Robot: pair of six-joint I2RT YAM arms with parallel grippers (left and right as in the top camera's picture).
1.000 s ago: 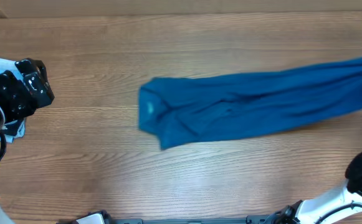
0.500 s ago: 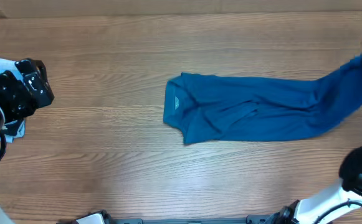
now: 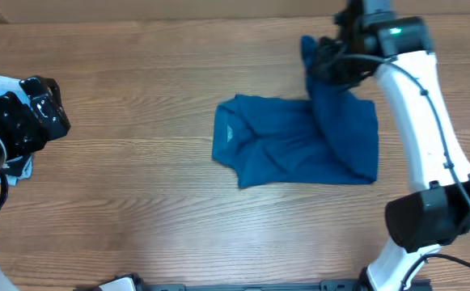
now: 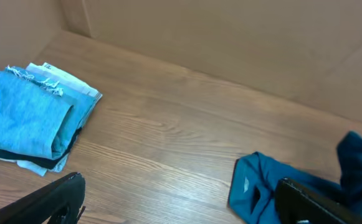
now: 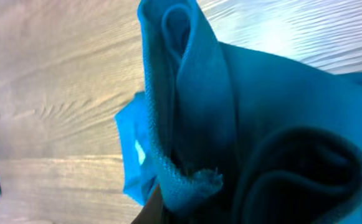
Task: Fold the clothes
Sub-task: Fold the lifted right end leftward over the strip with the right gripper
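We pinch the trousers (image 3: 291, 153) in our right gripper (image 3: 326, 63) near the table's (image 3: 137, 210) far edge. Our left gripper (image 4: 187, 204) hangs spread.

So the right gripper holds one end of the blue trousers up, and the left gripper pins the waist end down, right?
Not quite. The right gripper does hold one end of the blue trousers up, but the left gripper sits open far to the left, clear of the waist end; the overhead view shows it.
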